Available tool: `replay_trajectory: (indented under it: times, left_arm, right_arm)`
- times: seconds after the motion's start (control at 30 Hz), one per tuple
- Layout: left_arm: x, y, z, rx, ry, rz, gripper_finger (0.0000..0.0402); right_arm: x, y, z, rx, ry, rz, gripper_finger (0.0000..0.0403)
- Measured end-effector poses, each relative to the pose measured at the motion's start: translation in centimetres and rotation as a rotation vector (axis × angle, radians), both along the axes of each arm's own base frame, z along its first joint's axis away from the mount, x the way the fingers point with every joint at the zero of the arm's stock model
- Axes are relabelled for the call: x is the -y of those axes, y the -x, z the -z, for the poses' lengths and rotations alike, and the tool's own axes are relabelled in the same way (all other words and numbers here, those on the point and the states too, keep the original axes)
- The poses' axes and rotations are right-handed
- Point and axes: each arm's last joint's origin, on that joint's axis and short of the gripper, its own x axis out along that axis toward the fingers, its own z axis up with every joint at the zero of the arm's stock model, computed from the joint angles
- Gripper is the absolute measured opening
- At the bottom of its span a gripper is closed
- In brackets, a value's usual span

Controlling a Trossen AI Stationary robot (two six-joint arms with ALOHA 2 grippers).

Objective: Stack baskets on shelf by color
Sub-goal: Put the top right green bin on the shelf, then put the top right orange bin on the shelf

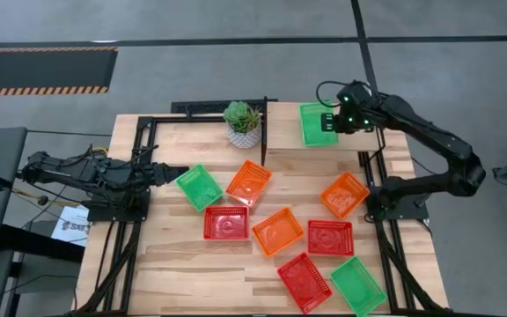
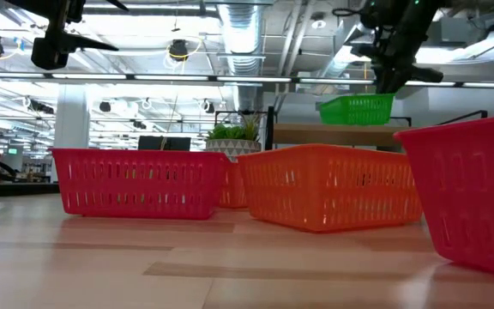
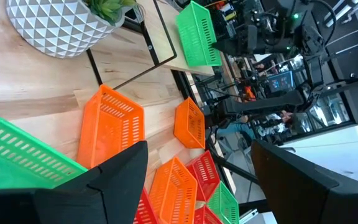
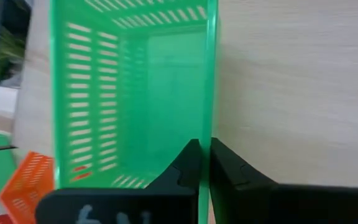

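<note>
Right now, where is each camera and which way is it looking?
High: above the table, looking straight down; both arms show.
Low: at tabletop height, looking across red and orange baskets; arms hang from above.
Left wrist: on the left arm, past its open left pincer toward the plant.
Right wrist: on the right arm; the right pincer pinches the green basket wall.
Shared: that green basket on the shelf shows everywhere.

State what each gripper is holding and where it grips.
The right gripper is shut on the green basket on the shelf, pinching its side rim. The left gripper is open, holding nothing.
</note>
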Motion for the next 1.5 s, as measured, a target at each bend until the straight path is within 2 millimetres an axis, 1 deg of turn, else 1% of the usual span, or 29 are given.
replay_trajectory:
  times: [0.2, 0.33, 0.5, 0.6, 0.7, 0.8, 0.93, 1.03, 1.13, 1.23, 1.5]
  left_arm:
    - [0.0, 0.0, 0.0, 0.000, 0.000, 0.000, 0.0274]
    - [0.0, 0.0, 0.0, 0.000, 0.002, 0.007, 0.0274]
    - [0.0, 0.0, 0.0, 0.000, 0.002, 0.007, 0.0274]
    - [0.0, 0.0, 0.0, 0.000, 0.002, 0.007, 0.0274]
    - [0.0, 0.0, 0.0, 0.000, 0.002, 0.007, 0.0274]
    - [0.0, 0.0, 0.0, 0.000, 0.002, 0.008, 0.0274]
    - [0.0, 0.0, 0.0, 0.000, 0.004, 0.008, 0.0274]
    - [0.0, 0.0, 0.0, 0.001, 0.006, 0.007, 0.0274]
    - [0.0, 0.0, 0.0, 0.001, 0.006, 0.007, 0.0274]
    - [0.0, 0.0, 0.0, 0.001, 0.006, 0.007, 0.0274]
    - [0.0, 0.0, 0.0, 0.000, 0.006, 0.007, 0.0274]
  right_arm:
    - [1.0, -1.0, 1.4, -0.055, -0.046, 0.001, 0.0052]
    - [1.3, -1.3, 1.8, -0.097, -0.032, 0.012, 0.0078]
    - [1.2, -1.1, 1.5, -0.102, 0.003, -0.004, 0.0134]
    - [0.7, -0.5, 0.8, -0.082, 0.027, -0.007, 0.0169]
    - [0.0, 0.2, -0.1, -0.046, 0.051, 0.003, 0.0192]
    - [-1.5, 1.2, -1.2, -0.017, 0.067, -0.007, 0.0204]
    - [-4.4, 2.5, -2.1, 0.000, 0.038, -0.048, 0.0207]
    - [-6.8, 2.9, -2.2, -0.008, -0.025, -0.121, 0.0206]
    - [-9.2, 2.5, -1.8, -0.062, -0.100, -0.202, 0.0203]
    - [-11.6, 1.3, -0.5, -0.137, -0.160, -0.299, 0.0199]
    - [-17.6, -2.3, 5.3, -0.305, -0.193, -0.555, 0.0204]
